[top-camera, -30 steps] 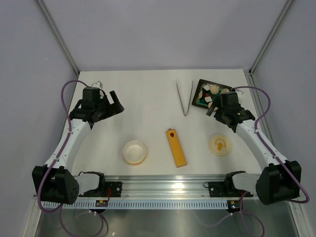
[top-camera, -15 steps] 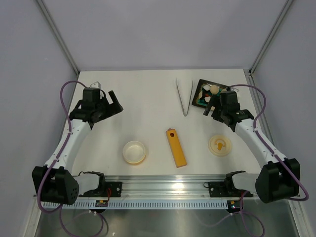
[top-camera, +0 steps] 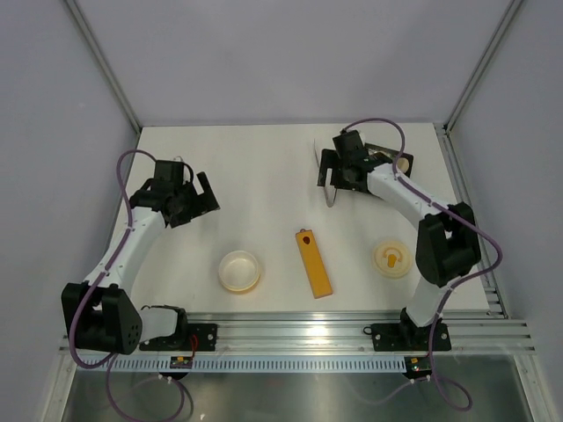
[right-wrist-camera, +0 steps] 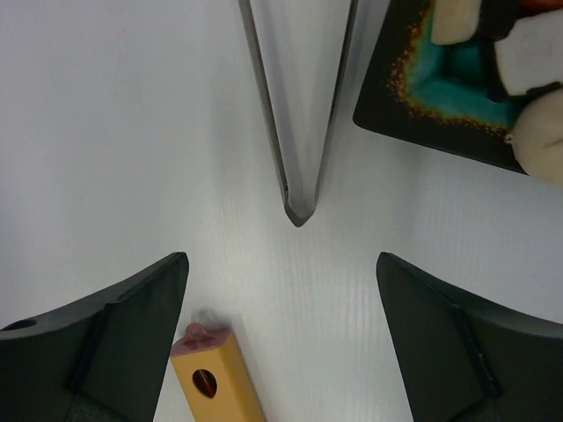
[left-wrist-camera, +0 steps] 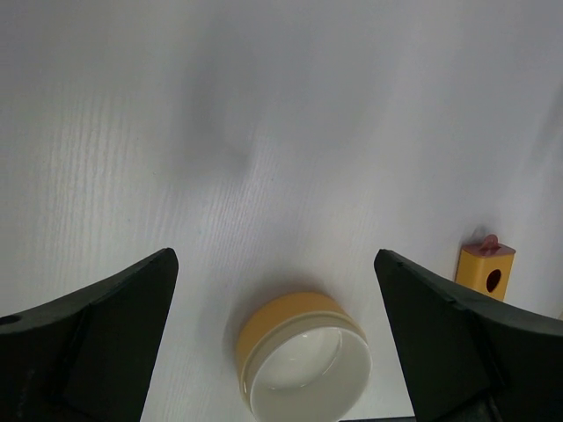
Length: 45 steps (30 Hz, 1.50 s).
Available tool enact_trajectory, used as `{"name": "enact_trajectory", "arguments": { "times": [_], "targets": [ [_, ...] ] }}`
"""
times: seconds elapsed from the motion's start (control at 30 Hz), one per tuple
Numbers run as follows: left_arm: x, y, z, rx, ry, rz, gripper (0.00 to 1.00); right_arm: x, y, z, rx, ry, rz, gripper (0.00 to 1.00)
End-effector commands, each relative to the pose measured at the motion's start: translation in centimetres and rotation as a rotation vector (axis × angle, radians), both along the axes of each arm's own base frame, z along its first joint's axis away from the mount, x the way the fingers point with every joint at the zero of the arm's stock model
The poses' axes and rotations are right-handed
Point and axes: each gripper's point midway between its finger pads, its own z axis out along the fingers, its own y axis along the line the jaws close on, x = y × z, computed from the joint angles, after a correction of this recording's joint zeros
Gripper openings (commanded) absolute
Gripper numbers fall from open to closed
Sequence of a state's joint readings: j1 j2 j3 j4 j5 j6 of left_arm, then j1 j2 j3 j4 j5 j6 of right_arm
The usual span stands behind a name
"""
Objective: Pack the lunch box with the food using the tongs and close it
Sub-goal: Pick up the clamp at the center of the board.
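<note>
The tongs (right-wrist-camera: 299,132) lie on the white table as a narrow silver V, joined end toward me. My right gripper (right-wrist-camera: 281,264) hangs open just short of that end, touching nothing. From above, the right gripper (top-camera: 332,178) covers most of the tongs (top-camera: 331,200). The food (right-wrist-camera: 537,57) sits in a black tray (right-wrist-camera: 440,114) to the right of the tongs. The lunch box (top-camera: 239,269) stands empty near the front; its lid (top-camera: 392,258) lies apart, front right. My left gripper (top-camera: 204,195) is open, above and behind the lunch box (left-wrist-camera: 303,356).
A long orange-yellow bar (top-camera: 313,263) lies between lunch box and lid; its end shows as the bar (right-wrist-camera: 215,374) and the bar (left-wrist-camera: 486,268) in both wrist views. The right arm hides most of the black tray (top-camera: 383,151). Grey walls bound the table.
My right arm has swung left, from over the black tray to over the tongs. The left gripper has shifted only slightly. Both grippers stay open.
</note>
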<state>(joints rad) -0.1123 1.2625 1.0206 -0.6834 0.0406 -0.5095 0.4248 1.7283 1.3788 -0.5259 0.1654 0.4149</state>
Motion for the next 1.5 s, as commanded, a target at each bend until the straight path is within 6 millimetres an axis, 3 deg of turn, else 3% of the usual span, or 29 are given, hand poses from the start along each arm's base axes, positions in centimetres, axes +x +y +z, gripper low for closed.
{"name": "enact_trajectory", "arguments": {
  "times": [0.0,0.03,0.1,0.13,0.2,0.23,0.3,0.33,0.37,0.4,0.43,0.5,0.67,0.77,0.9,0.93,0.97,1.03,1.1,1.3,1.4,1.43,1.47],
  "targets": [
    [-0.7,0.6,0.8,0.044,-0.025,-0.007,0.99,2.4,1.8,0.3,-0.029,-0.004,0.05,0.92],
    [-0.6,1.1,0.9,0.067,-0.024,0.008,0.99,2.8,2.1,-1.4,-0.043,0.03,0.061,0.85],
    [-0.7,1.2,1.0,0.073,-0.023,0.011,0.99,4.4,3.0,-1.0,-0.039,0.013,0.095,0.73],
    [-0.7,1.3,1.0,0.076,-0.022,0.013,0.99,4.8,3.4,-2.7,-0.054,0.045,0.112,0.67],
    [-0.8,1.3,0.9,0.073,-0.017,0.018,0.99,6.2,4.0,-2.5,-0.066,0.034,0.137,0.64],
    [-0.8,1.2,0.9,0.069,-0.015,0.019,0.99,6.7,4.2,-4.3,-0.086,0.063,0.143,0.62],
    [-0.9,1.1,0.6,0.066,-0.007,0.016,0.99,8.1,4.4,-4.0,-0.105,0.049,0.148,0.6],
    [-1.0,1.1,0.6,0.067,-0.005,0.018,0.99,8.3,4.4,-5.7,-0.122,0.08,0.153,0.6],
    [-1.0,1.2,0.6,0.069,-0.004,0.016,0.99,8.4,4.4,-6.1,-0.132,0.099,0.155,0.6],
    [-1.1,1.2,0.5,0.071,-0.003,0.014,0.99,9.3,4.6,-5.5,-0.138,0.078,0.153,0.6],
    [-1.1,1.2,0.5,0.071,-0.003,0.014,0.99,9.5,4.5,-6.7,-0.153,0.096,0.154,0.6],
    [-1.2,1.2,0.6,0.07,-0.004,0.011,0.99,10.2,4.4,-6.6,-0.175,0.082,0.152,0.6],
    [-1.4,1.1,0.3,0.067,-0.005,0.007,0.99,10.5,4.3,-8.4,-0.21,0.107,0.168,0.59],
    [-1.6,1.2,0.1,0.07,0.0,0.007,0.99,10.4,4.3,-9.2,-0.212,0.124,0.182,0.46],
    [-1.7,1.3,0.1,0.075,0.0,0.008,0.99,9.6,4.9,-9.0,-0.172,0.118,0.222,0.11],
    [-1.7,1.3,0.1,0.074,0.002,0.009,0.99,9.7,5.3,-7.7,-0.153,0.087,0.236,0.0],
    [-1.7,1.2,0.0,0.074,0.002,0.007,0.99,9.1,6.1,-8.0,-0.131,0.084,0.297,0.0],
    [-1.8,1.2,-0.2,0.075,0.011,0.003,0.99,8.7,7.0,-6.6,-0.124,0.045,0.356,0.0],
    [-1.8,1.2,-0.5,0.078,0.021,0.002,0.99,7.1,8.0,-7.1,-0.155,0.051,0.455,0.0],
    [-1.7,1.1,-0.8,0.073,0.028,0.002,0.99,3.6,8.6,-7.8,-0.217,0.064,0.578,0.0],
    [-1.6,0.9,-0.7,0.066,0.032,-0.004,0.99,2.8,8.5,-6.7,-0.199,0.051,0.575,0.0],
    [-1.5,0.8,-0.7,0.065,0.029,-0.007,0.99,2.7,8.4,-6.4,-0.197,0.048,0.572,0.06],
    [-1.4,0.7,-0.7,0.061,0.029,-0.008,0.99,2.2,8.9,-6.3,-0.163,0.056,0.585,0.19]
  ]
}}
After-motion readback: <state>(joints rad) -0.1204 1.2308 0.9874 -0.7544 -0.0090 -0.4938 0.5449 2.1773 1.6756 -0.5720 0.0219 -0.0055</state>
